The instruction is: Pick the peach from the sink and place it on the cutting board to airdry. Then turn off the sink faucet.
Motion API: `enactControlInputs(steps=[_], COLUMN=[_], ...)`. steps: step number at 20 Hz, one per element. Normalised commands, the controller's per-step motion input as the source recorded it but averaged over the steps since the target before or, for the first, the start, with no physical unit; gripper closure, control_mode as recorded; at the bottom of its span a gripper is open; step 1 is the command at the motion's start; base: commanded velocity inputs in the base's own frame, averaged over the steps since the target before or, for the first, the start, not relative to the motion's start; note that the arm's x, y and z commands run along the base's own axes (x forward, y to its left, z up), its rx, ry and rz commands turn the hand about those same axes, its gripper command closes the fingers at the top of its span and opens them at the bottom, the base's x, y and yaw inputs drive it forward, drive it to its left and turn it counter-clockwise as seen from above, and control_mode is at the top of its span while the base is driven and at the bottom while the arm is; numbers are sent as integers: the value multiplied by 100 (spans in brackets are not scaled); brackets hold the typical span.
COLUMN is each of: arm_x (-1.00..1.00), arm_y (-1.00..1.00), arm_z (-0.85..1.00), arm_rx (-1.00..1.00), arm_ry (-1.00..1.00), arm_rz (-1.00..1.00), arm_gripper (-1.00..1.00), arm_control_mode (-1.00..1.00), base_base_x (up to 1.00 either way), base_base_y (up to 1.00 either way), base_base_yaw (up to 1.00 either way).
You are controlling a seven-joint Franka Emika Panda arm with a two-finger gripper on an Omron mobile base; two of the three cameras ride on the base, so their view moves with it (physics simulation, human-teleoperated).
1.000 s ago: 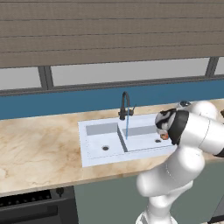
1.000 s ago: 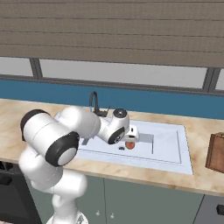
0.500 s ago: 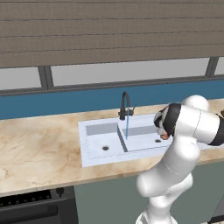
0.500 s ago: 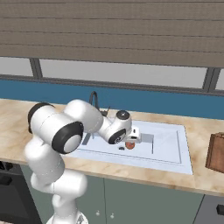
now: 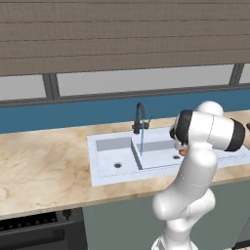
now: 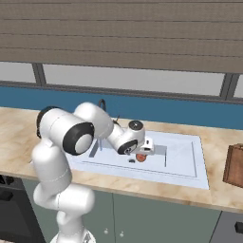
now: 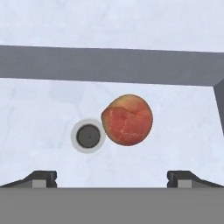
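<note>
One peach [image 7: 127,120], round, no long axis, beside drain [image 7: 88,136].

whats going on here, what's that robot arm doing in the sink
A white robot arm is reaching into the right basin of the sink, going for the peach. The peach lies on the basin floor right beside the drain. The claw hangs over it with its jaws wide open, nothing held yet. Water runs from the faucet, and the cutting board waits on the counter to the right.
</note>
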Motion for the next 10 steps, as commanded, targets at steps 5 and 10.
enactControlInputs(steps=[5, 10], arm_x=[20, 20], arm_y=[-5, -7], arm_z=[-19, -22], arm_rx=[1, 1], arm_ry=[0, 0], arm_rz=[0, 0], arm_gripper=[-100, -100], arm_control_mode=[-100, -100], base_base_x=[0, 0], base_base_y=[0, 0], base_base_yaw=[0, 0])
